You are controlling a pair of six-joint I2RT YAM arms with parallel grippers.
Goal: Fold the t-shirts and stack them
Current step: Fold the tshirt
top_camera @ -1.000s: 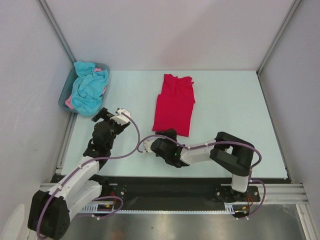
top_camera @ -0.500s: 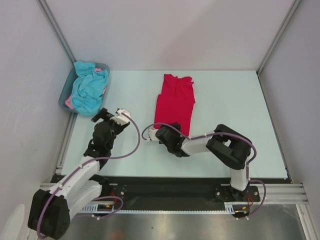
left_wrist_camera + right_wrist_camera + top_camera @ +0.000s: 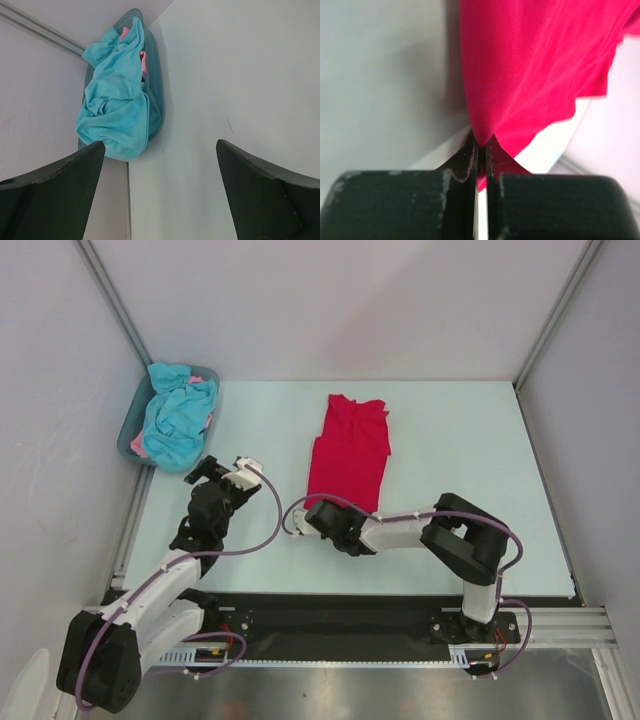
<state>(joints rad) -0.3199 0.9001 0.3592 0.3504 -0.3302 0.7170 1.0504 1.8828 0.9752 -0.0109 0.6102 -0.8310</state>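
Ahead of the pressed-together jaws of the right gripper (image 3: 482, 143), the red t-shirt (image 3: 535, 65) runs off the top and right edges, its pinched fold lost between them, while beyond the spread jaws of the left gripper (image 3: 160, 145) the turquoise t-shirt (image 3: 117, 100) hides most of the tub (image 3: 155, 75) and all but 2 slivers of the pink t-shirt (image 3: 142, 56).

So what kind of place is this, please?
Probably a robot test cell, not a home: bare white walls and metal frame posts box in the table, whose near edge carries a left arm and a right arm.

One red t-shirt (image 3: 348, 455), one tub (image 3: 122, 443)
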